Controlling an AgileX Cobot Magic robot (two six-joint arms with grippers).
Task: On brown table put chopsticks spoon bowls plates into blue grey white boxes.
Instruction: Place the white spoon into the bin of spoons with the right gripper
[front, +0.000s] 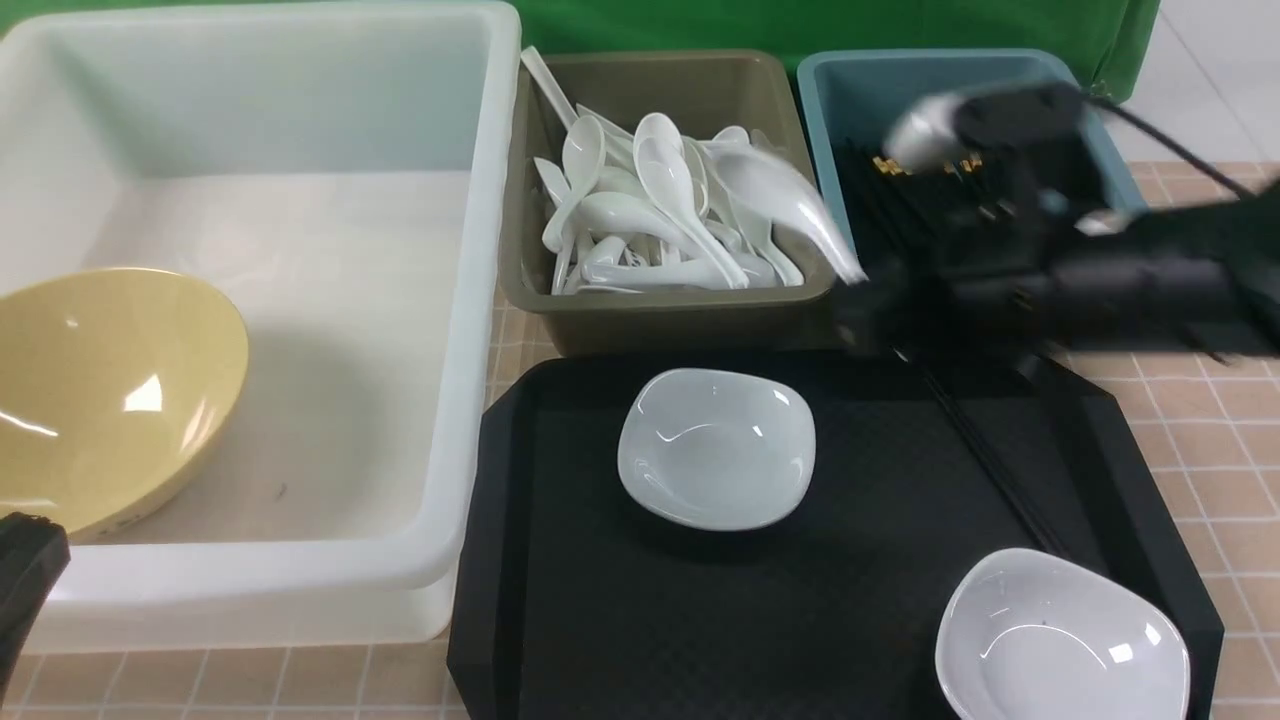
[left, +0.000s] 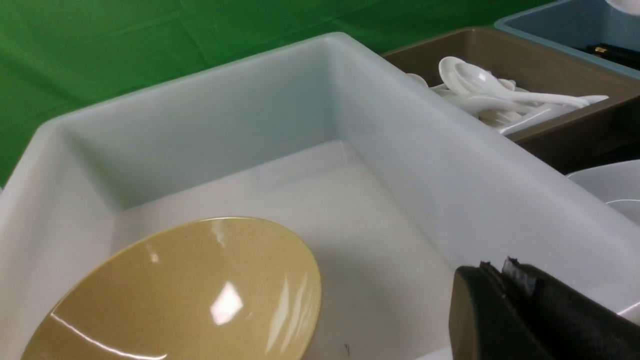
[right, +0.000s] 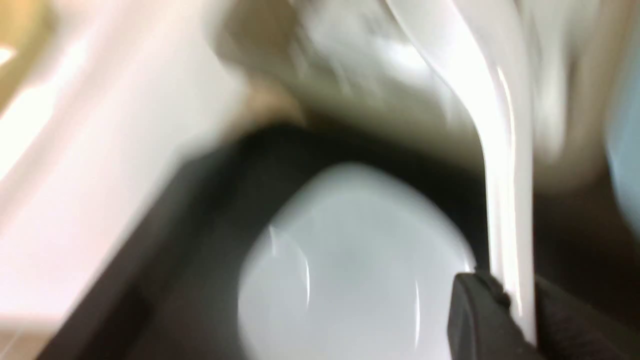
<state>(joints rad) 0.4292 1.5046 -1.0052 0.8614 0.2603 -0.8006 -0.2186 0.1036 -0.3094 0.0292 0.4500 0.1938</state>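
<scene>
My right gripper (front: 866, 288) is shut on the handle of a white spoon (front: 790, 205), blurred by motion, with its scoop over the right end of the grey box (front: 680, 322). In the right wrist view the spoon (right: 500, 125) runs up from between my right gripper's (right: 520, 305) jaws, above a white plate (right: 350, 260). Two white plates (front: 715, 447) (front: 1060, 640) and black chopsticks (front: 990, 460) lie on the black tray (front: 800, 620). The yellow bowl (front: 100, 390) leans inside the white box (front: 480, 300). My left gripper (left: 500, 267) is shut and empty at that box's near edge.
The grey box holds several white spoons (front: 640, 220). More chopsticks (front: 900, 200) lie in the blue box (front: 830, 110), partly hidden by my right arm. The tray rests on the brown tiled table (front: 1200, 400). A green cloth (left: 100, 50) hangs behind the boxes.
</scene>
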